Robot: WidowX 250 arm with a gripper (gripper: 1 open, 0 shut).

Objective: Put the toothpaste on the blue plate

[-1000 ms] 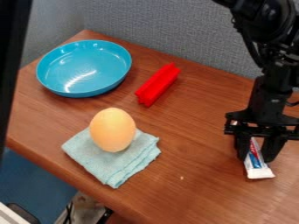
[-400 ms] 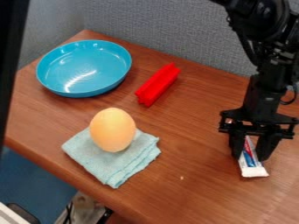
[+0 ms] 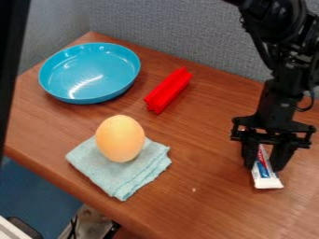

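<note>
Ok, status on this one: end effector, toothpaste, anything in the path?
End effector down over toothpaste, fingers straddling it; grip not confirmed. Toothpaste on table, far from blue plate. Red block lies between them.

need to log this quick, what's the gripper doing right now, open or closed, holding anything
Gripper: pointing down with its fingers on either side of the toothpaste, which lies on the table; whether it is actually clamped shut on it cannot be told.

brown wood table [image 3: 200,131] w/ blue plate [image 3: 88,73], red block [image 3: 167,90], light-blue cloth [image 3: 118,166], toothpaste [image 3: 266,172] on it
</note>
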